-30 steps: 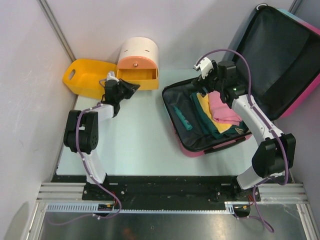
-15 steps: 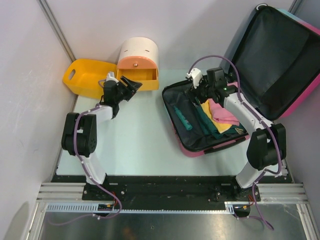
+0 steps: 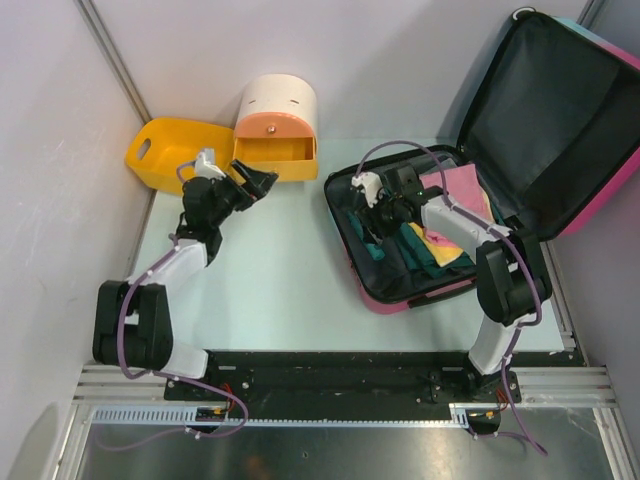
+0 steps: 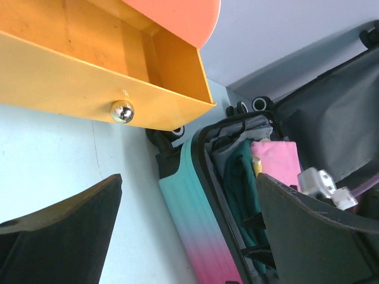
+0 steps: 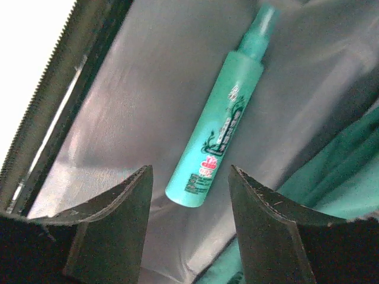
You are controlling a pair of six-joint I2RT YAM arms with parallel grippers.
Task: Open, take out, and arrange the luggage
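The luggage [image 3: 340,240] lies open at the right of the table, its black-lined lid [image 3: 560,110] leaning up against the wall. Its teal-to-pink shell [image 4: 195,219] shows in the left wrist view. Inside lie a teal bottle [image 5: 222,136] and folded green [image 3: 415,250], yellow [image 3: 440,247] and pink [image 3: 455,185] cloths. My right gripper [image 5: 189,219] hangs open inside the luggage, the bottle's lower end just beyond its fingertips [image 5: 118,213] and untouched. My left gripper [image 3: 260,184] stands wide open and holds nothing, a little short of the drawer's silver knob [image 4: 122,111].
A cream-and-orange round drawer box [image 3: 277,100] stands at the back, its yellow drawer [image 3: 275,155] pulled out. A yellow plastic basket [image 3: 165,155] sits to its left against the wall. Grey walls close in the left and back sides.
My left gripper has opened wide and drawn back from the drawer. My right gripper has swung down and left into the luggage over the bottle, its jaws narrowing.
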